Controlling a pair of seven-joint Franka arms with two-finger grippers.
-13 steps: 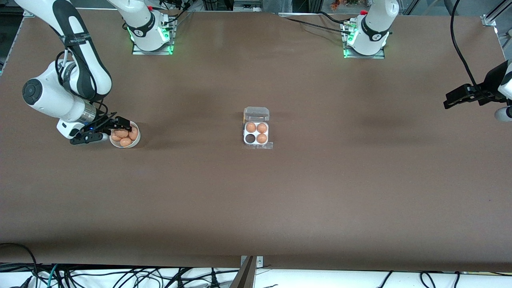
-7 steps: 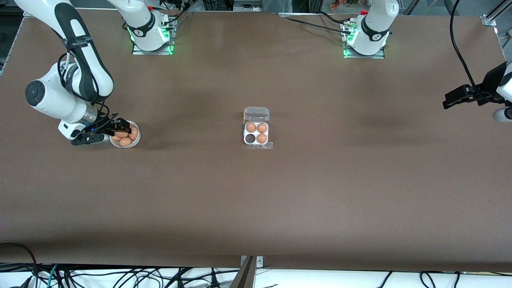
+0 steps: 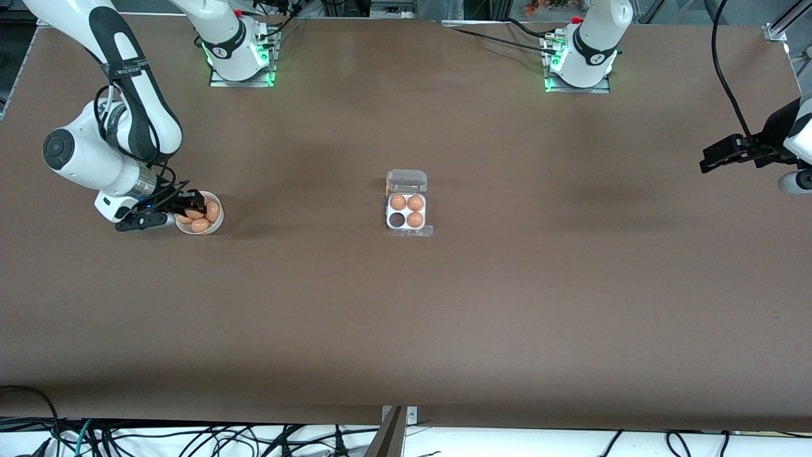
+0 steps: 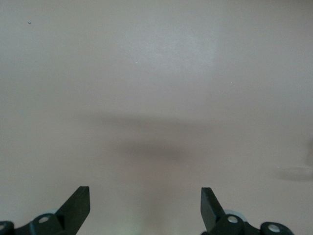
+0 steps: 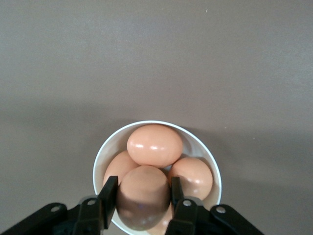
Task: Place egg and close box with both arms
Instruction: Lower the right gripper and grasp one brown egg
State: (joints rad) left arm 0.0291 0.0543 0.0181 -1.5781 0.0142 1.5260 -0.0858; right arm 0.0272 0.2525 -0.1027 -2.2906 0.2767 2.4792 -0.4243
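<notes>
The box (image 3: 391,226), a clear four-cell carton, sits mid-table with its lid (image 3: 406,181) open. It holds three eggs, and the cell nearest the front camera toward the right arm's end is empty. My right gripper (image 3: 190,206) is at the white bowl (image 3: 217,225) of tan eggs. In the right wrist view, the right gripper (image 5: 143,198) is closing on the egg (image 5: 144,188), with a finger on each side of it, just over the bowl (image 5: 98,161). My left gripper (image 3: 717,155) waits open and empty over bare table at the left arm's end, as the left wrist view (image 4: 145,203) also shows.
Several other eggs (image 5: 154,145) lie in the bowl under the one between the fingers. The brown table (image 3: 406,317) has wide open room between bowl and carton. Cables hang along the table's front edge.
My right arm and gripper have shifted slightly at the bowl, sinking a little. The left gripper has barely moved. The carton has not moved.
</notes>
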